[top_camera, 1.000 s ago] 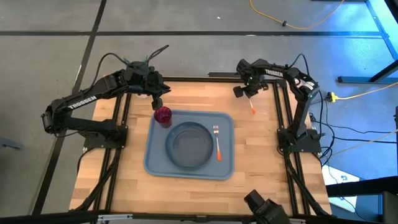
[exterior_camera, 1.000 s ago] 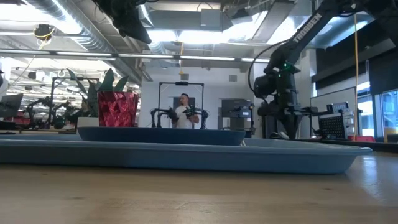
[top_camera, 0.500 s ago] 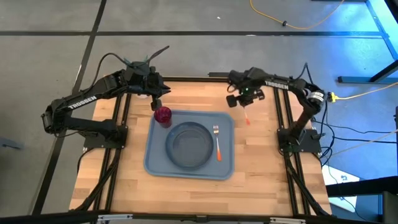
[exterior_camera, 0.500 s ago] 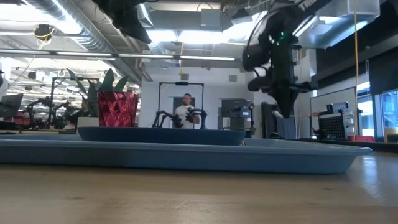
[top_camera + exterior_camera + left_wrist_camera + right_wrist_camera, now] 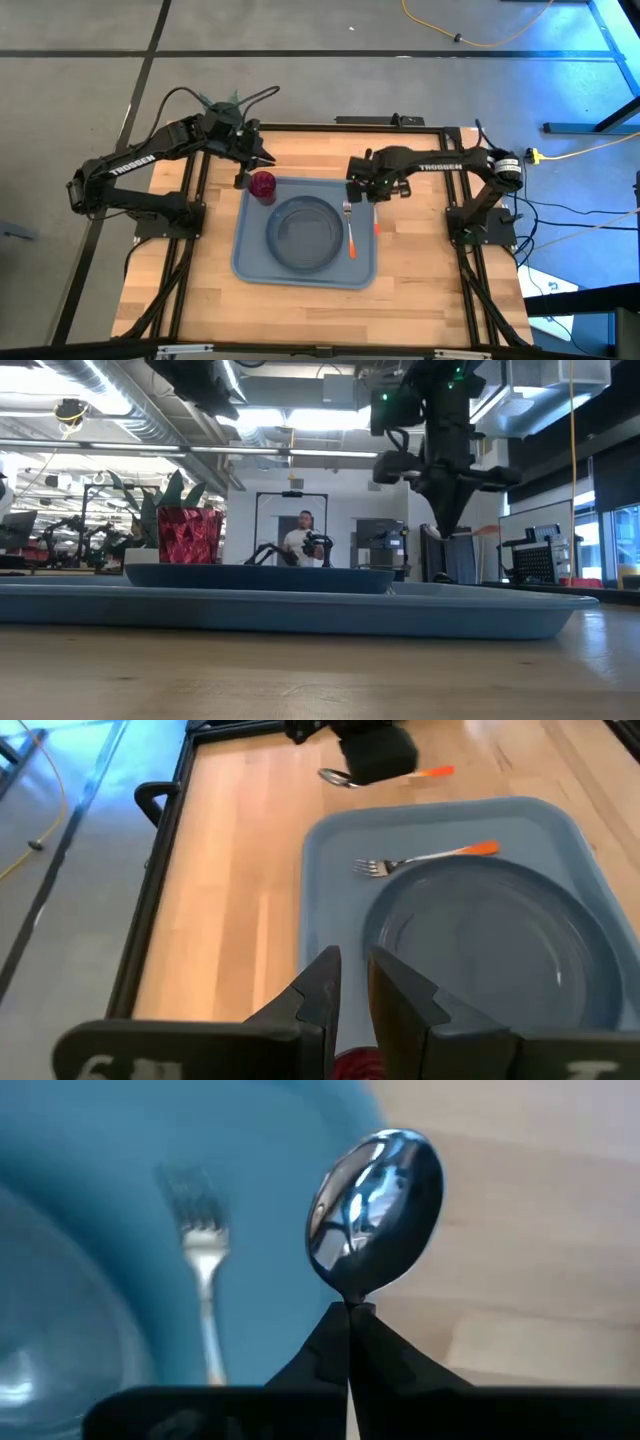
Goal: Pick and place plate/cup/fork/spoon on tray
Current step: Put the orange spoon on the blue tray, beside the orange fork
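Observation:
The light blue-grey tray (image 5: 245, 262) lies mid-table. On it rest the dark plate (image 5: 303, 235), the red cup (image 5: 263, 185) upright at its far left corner, and the fork (image 5: 349, 228) flat to the right of the plate. My right gripper (image 5: 364, 190) is over the tray's far right part, shut on the spoon (image 5: 375, 1210). The spoon's orange handle (image 5: 376, 228) reaches toward the near edge. My left gripper (image 5: 248, 165) is high above the cup (image 5: 355, 1065), fingers nearly together, touching nothing. My right gripper pinches the spoon between its two fingers at the thin neck (image 5: 350, 1302) just behind the silver bowl. The fingers point down from above and lie across the spoon. The spoon is lifted clear and about level (image 5: 460, 532), bowl on one side, orange handle (image 5: 487, 530) on the other.
A potted green plant (image 5: 160, 495) stands in the room's background, away from the table. Black frame rails (image 5: 190, 190) run along the table's left and right sides. Bare wood shows right of the tray (image 5: 420, 250) and at the near edge. A person (image 5: 305, 540) stands far off in the room.
My right gripper has carried the spoon from the table's far right corner toward the left and near, to over the tray's far right part beside the fork. The spoon stays lifted clear in the shut fingers.

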